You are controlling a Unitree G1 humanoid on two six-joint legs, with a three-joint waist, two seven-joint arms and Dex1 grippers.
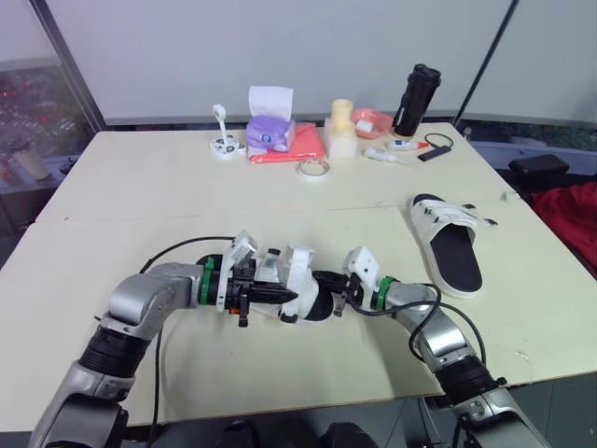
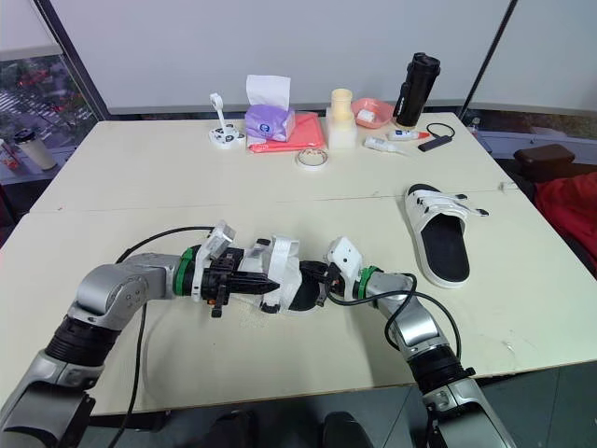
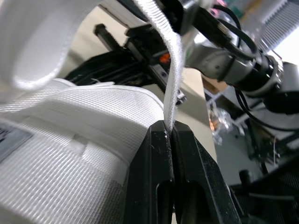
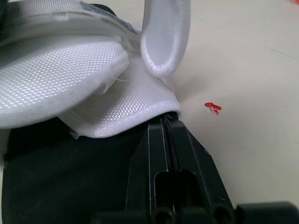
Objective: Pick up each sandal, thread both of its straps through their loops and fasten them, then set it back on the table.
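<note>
Near front edge of worktop (image 1: 168,187), holding sandal (image 1: 300,280) between both arms. Pinching its white strap (image 3: 174,70) with left gripper (image 3: 170,128), clamped tight on the webbing. Nipping the upper's hem with right gripper (image 4: 168,119), likewise clenched. Farther right, lying flat on the worktop, sole down: second sandal (image 1: 448,245). Along far edge: tape roll (image 1: 312,167), tissue box (image 1: 270,131), black bottle (image 1: 416,99).

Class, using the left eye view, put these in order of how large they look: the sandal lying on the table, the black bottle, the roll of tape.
1. sandal lying on the table: clearly largest, though it is also nearest the camera.
2. black bottle.
3. roll of tape: smallest.
</note>
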